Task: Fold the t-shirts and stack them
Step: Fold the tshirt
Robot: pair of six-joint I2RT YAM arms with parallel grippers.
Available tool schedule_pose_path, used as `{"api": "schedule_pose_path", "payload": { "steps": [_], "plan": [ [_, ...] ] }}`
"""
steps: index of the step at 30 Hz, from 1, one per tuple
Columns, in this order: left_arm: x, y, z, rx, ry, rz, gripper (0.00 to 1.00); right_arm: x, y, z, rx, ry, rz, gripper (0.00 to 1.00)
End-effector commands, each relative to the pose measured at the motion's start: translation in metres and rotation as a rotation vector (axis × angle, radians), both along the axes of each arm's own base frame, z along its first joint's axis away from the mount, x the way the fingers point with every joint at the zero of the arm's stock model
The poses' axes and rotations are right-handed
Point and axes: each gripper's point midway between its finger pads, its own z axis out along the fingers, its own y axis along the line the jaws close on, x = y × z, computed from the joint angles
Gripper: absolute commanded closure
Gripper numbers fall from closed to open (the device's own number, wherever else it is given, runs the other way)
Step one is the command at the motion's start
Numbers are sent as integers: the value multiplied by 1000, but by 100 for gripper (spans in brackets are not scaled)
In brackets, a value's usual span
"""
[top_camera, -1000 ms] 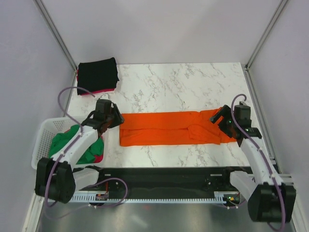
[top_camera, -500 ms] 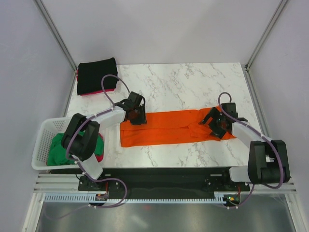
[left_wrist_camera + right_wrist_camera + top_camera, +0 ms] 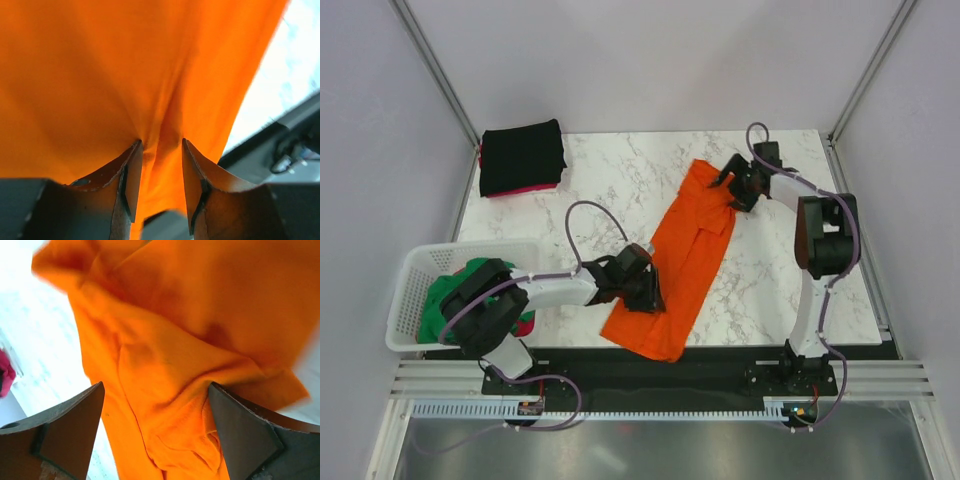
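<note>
The bright orange t-shirt [image 3: 682,250], folded into a long strip, lies slantwise on the marble table from far right to the near edge. My left gripper [image 3: 646,290] is partly open over its near end; in the left wrist view, orange cloth [image 3: 150,75] bunches between the narrow jaws of my left gripper [image 3: 160,145]. My right gripper [image 3: 735,186] is at the shirt's far end. In the right wrist view, my right gripper [image 3: 156,387] has wide jaws over a lump of the orange cloth [image 3: 200,315]. A folded black shirt [image 3: 522,155] lies on a pink-red one at the far left.
A white lattice basket [image 3: 412,270] at the near left holds a green shirt [image 3: 450,292] and some pink-red cloth. The shirt's near corner hangs over the table's front edge by the black rail [image 3: 720,362]. Grey walls close in the table.
The orange shirt has swung from lying left to right to lying slantwise. My left gripper pulled its end toward the near edge. My right gripper went far up the table with the other end.
</note>
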Motion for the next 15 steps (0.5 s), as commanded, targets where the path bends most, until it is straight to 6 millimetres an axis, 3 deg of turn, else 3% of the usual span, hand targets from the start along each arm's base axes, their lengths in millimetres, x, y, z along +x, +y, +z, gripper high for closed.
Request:
{"api": "schedule_pose_path", "payload": {
  "steps": [1, 2, 3, 4, 5, 9, 12, 15],
  "plan": [
    [-27, -42, -2, -104, 87, 38, 55, -5, 52, -53, -30, 115, 151, 7],
    [-28, -47, -3, -101, 84, 32, 55, 1, 58, -55, -29, 109, 161, 7],
    [-33, -53, -8, -88, 87, 15, 55, 17, 67, -45, -9, 71, 173, 7],
    [-30, -62, -2, -102, 75, 6, 56, 20, 76, -60, 1, 81, 195, 7],
    [-29, -67, -1, -104, 69, -1, 56, 26, 81, -61, 11, 74, 206, 7],
    [-23, -79, 7, -113, 35, -14, 56, 46, 85, -64, -4, 54, 205, 7],
    [-19, -76, 14, -82, 10, -16, 56, 58, 88, -55, 2, 15, 216, 7],
    [-13, -72, 47, -57, -100, -11, 57, 64, 90, -34, 18, -12, 195, 7]
  ]
}}
